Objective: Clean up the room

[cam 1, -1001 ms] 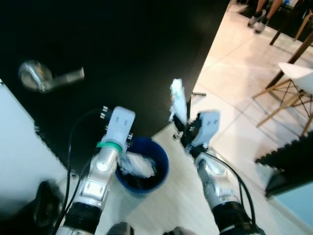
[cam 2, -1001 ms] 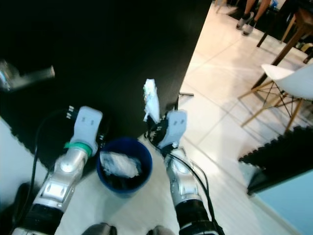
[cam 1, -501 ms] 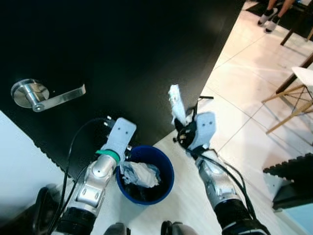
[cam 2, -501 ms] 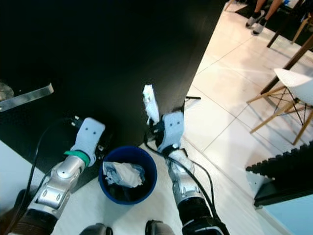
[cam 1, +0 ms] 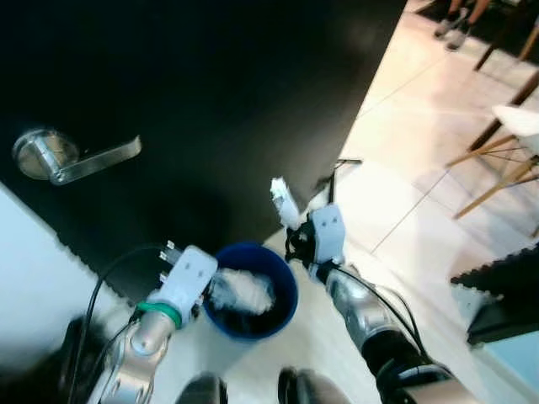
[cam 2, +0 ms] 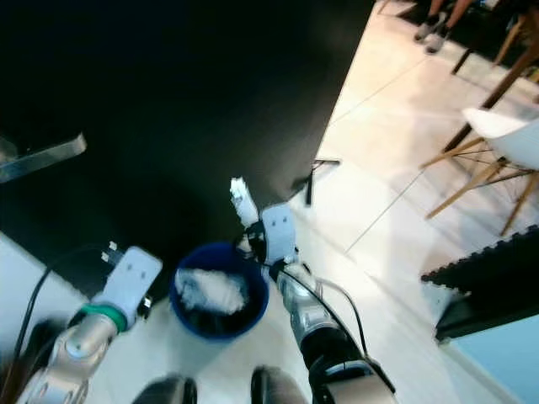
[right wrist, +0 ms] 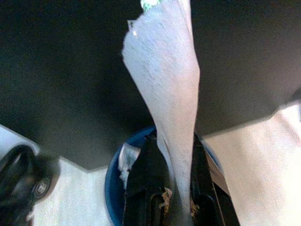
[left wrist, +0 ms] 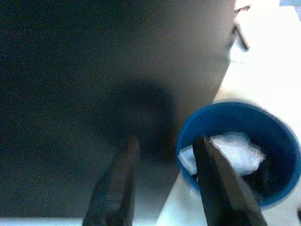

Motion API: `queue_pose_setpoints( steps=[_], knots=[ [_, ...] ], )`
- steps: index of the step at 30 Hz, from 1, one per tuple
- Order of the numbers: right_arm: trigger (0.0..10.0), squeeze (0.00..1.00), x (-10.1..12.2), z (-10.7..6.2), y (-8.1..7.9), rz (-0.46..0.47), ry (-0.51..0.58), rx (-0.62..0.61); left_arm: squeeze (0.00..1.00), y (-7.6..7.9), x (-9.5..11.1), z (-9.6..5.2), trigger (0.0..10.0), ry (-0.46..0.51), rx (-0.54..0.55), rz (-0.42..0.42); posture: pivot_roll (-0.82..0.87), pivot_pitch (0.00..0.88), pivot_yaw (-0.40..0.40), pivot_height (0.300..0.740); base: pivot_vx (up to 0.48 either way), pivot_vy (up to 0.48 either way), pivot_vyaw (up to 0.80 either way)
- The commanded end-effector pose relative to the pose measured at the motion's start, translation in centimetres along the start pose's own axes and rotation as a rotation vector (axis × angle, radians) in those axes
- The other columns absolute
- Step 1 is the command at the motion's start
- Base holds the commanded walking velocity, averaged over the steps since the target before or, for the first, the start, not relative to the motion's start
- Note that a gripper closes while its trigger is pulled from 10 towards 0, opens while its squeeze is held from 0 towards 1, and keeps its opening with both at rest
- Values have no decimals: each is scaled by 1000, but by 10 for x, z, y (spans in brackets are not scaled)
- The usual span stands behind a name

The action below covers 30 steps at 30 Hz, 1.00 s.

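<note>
I see a pale, shiny floor [cam 1: 404,202] below me. A round blue bin [cam 1: 253,290] stands on it, right by a big black door [cam 1: 210,101]. White crumpled paper [cam 1: 244,290] sits inside. A chair [cam 2: 497,143] with wooden legs stands well apart.

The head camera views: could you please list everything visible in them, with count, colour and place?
Round blue plastic bin: one, on pale floor by the door.
Crumpled white paper: one wad, inside the bin.
White paper strip: one, held above the bin's rim.
Black door: one, ahead.
Silver lever handle: one, on the door.
White chair with wooden legs: one, far right.
Person's feet: two, top right.
Right gripper: shut on the strip.
Left gripper: open, beside the bin.
</note>
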State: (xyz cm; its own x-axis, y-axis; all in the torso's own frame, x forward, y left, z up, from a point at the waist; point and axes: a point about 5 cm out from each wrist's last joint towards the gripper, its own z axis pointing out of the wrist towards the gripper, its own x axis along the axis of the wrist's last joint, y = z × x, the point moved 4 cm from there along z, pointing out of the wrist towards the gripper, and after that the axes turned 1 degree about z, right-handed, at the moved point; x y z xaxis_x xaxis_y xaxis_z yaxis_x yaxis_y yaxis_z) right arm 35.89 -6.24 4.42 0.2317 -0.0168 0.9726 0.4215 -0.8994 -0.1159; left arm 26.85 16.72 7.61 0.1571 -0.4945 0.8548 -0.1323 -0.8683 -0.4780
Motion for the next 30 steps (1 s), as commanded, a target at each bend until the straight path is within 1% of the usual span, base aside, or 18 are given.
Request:
queue_pose_setpoints(
  steps=[1,2,3,6,7,8,9,12,17,18,19,20,21,23,24,28,29,30],
  knots=[
    [10000,0,-16,1,-6,11,-80,0,0,-4,1,-14,10000,-9,32,8,245,203,-33,731,0,0,0],
    [10000,0,-16,1,-6,11,-80,0,0,-4,1,-14,10000,-9,32,8,245,203,-33,731,0,0,0],
    [10000,0,-18,2,-9,0,-93,5,0,-3,3,-19,10000,-3,27,8,245,203,-33,731,0,0,0],
    [10000,0,-20,3,-10,-4,-104,-1,0,-1,7,-24,10000,7,15,3,260,219,-34,731,0,0,0],
    [10000,482,-21,3,-10,-22,-114,-18,0,2,11,-29,10000,20,0,-4,277,235,-32,731,0,0,0],
    [10000,482,-21,3,-10,-22,-114,-18,0,2,11,-29,10000,20,0,-4,277,235,-32,731,0,0,0],
    [10000,1000,-19,4,-6,-36,-106,-57,0,6,18,-37,10000,34,-21,-18,296,249,-25,731,0,0,0],
    [10000,1000,-15,5,-3,-36,-91,-73,0,5,19,-40,10000,29,-24,-21,295,251,-23,731,0,0,0],
    [10000,1000,-12,7,-3,-24,-80,-72,0,4,19,-41,10000,19,-20,-17,291,249,-23,731,0,0,0],
    [10000,439,-9,8,-2,-1,-64,-68,0,3,20,-40,10000,14,-15,-18,280,240,-24,731,0,0,0],
    [10000,439,-4,9,-1,32,-40,-61,0,3,21,-38,10000,15,-11,-23,270,229,-28,731,0,0,0],
    [10000,439,-4,9,-1,32,-40,-61,0,3,21,-38,10000,15,-11,-23,270,229,-28,731,0,0,0],
    [10000,0,0,9,0,54,-23,-57,0,4,22,-36,10000,17,-9,-26,270,229,-28,731,0,0,0],
    [10000,0,7,10,4,74,14,-50,0,6,26,-29,10000,31,-8,-32,253,205,-37,731,0,0,0],
    [10000,0,7,10,4,74,14,-50,0,6,26,-29,10000,31,-8,-32,253,205,-37,731,0,0,0],
    [10000,0,18,5,19,62,75,-65,0,12,31,-16,10000,49,-17,-42,201,149,-50,731,0,0,0],
    [10000,0,18,5,19,62,75,-65,0,12,31,-16,10000,49,-17,-42,201,149,-50,731,0,0,0],
    [10000,0,21,1,25,56,108,-72,0,14,32,-11,10000,55,-25,-41,181,131,-46,731,0,0,0]
  ],
)
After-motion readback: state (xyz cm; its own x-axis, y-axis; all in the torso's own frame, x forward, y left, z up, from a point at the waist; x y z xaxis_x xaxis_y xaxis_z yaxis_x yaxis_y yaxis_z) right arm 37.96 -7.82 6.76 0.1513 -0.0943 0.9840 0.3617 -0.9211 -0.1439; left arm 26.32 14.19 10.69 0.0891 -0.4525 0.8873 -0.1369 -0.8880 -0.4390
